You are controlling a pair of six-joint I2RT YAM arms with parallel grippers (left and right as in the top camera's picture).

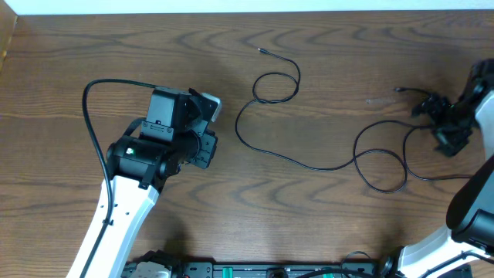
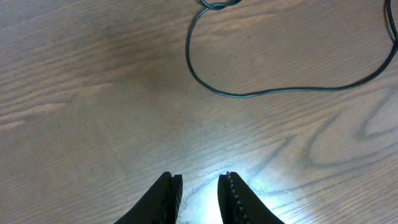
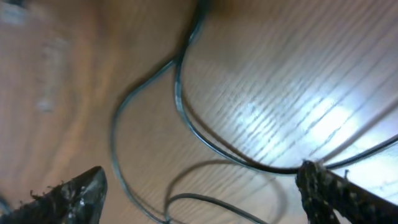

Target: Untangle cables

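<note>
Cables (image 2: 261, 93): one thin black line is seen lying loose on the wooden table (image 1: 116, 46), with a small loop near the middle and wider loops toward the right.
Left gripper (image 2: 199, 186): held high over bare wood, near the line but apart from it; jaws only a little apart, nothing between them.
Right gripper (image 3: 202, 174): jaws spread wide, with the line running between them.
</note>
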